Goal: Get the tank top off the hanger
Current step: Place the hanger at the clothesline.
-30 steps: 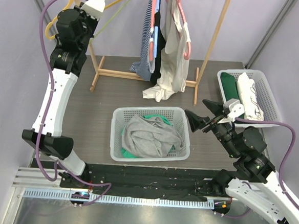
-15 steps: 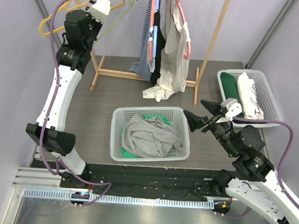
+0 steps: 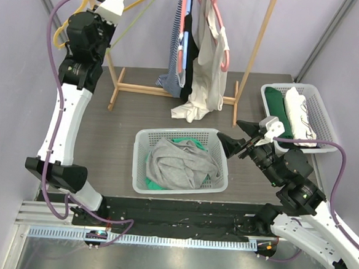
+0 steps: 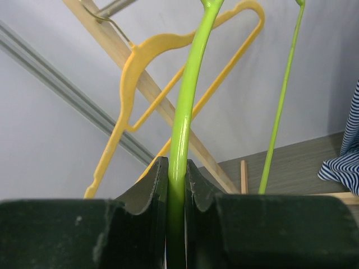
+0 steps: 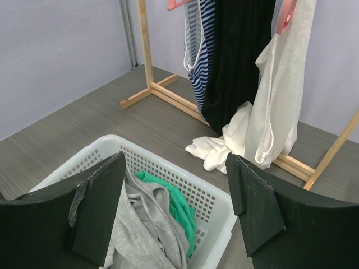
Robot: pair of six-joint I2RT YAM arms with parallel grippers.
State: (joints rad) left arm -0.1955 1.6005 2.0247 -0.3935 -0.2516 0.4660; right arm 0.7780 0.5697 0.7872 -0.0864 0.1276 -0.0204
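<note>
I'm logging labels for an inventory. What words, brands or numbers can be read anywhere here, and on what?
None can be read.
Folded white garment in the right-hand basket: dark printed marks, too small to read.
Green hanger, hanging clothes, centre laundry basket: no text visible.

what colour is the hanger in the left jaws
Lime green hanger, best seen in the left wrist view.

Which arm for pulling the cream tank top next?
Right, probably: the right gripper is open, empty and pointed toward the cream tank top; the left gripper is clamped on the green hanger.
</note>
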